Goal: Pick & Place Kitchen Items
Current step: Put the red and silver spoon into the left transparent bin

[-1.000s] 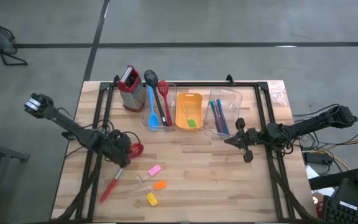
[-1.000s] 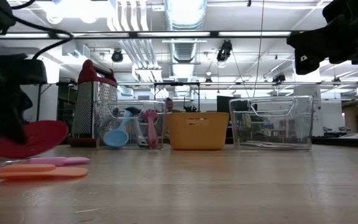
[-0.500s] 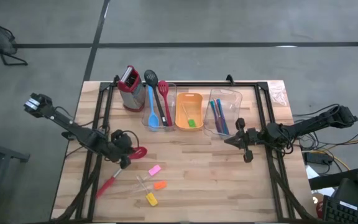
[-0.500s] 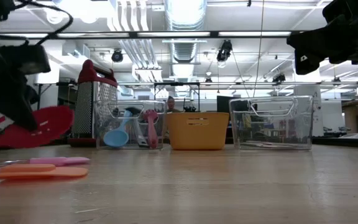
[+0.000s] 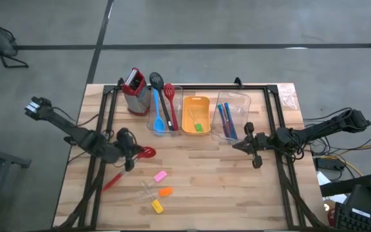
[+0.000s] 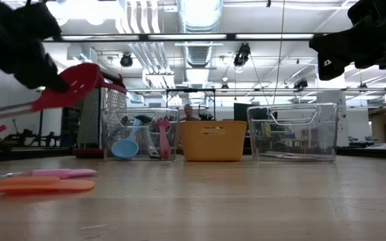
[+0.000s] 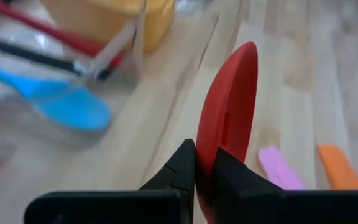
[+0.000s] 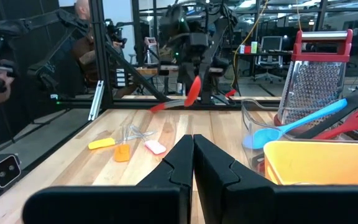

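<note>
long spoons: 4 (image 5: 158, 111) | small pieces on table: 3 (image 5: 160, 175) | clear bins: 2 (image 5: 237, 100) | orange tray: 1 (image 5: 196, 103) | grater: 1 (image 5: 134, 90)

— Which views do you have?
— My overhead looks straight down on the whole bench (image 5: 237, 187). The low one sits at bench level, facing the room.
— And the wrists?
— My left is close over the red spoon (image 7: 227, 124). My right looks across; both share the clear bin (image 8: 260, 121).

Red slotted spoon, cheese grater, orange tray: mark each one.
red slotted spoon (image 6: 79, 79), low view, its slotted head.
cheese grater (image 5: 134, 96), high view, its metal body.
orange tray (image 5: 195, 101), high view, its far rim.
</note>
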Available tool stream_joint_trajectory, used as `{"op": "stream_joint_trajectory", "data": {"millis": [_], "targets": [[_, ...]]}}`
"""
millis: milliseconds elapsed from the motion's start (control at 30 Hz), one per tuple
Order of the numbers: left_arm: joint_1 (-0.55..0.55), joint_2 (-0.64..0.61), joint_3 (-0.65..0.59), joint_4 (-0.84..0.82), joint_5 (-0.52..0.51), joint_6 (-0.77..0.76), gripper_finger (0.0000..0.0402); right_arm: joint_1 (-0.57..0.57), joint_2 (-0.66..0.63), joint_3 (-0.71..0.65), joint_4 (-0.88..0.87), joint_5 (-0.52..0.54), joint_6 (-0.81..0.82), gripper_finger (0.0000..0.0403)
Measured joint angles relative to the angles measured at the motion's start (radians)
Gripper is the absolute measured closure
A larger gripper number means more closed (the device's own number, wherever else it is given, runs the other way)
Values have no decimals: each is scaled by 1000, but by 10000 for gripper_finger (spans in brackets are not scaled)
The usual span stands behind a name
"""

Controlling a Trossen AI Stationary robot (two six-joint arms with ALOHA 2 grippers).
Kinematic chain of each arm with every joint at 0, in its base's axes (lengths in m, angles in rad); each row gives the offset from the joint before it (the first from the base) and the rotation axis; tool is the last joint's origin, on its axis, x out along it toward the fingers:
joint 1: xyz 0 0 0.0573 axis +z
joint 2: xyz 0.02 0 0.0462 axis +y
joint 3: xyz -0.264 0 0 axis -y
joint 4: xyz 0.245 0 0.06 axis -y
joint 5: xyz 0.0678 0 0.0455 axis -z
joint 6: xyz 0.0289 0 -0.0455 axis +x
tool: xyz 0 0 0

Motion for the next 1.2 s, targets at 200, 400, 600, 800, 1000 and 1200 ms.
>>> {"op": "stream_joint_trajectory", "data": {"millis": [200, 400, 600, 800, 1000, 1200], "targets": [[28, -13, 12, 171, -49, 153, 377, 0, 0, 0, 0, 0, 0, 394], [90, -17, 51, 370, -64, 365, 377, 0, 0, 0, 0, 0, 0, 394], [176, -17, 165, 407, -48, 482, 377, 0, 0, 0, 0, 0, 0, 394], [297, -5, 246, 516, -40, 602, 377, 0, 0, 0, 0, 0, 0, 394], [459, 35, 277, 686, 18, 675, 377, 0, 0, 0, 0, 0, 0, 394], [611, 85, 285, 902, 40, 731, 376, 0, 0, 0, 0, 0, 0, 394]]}}
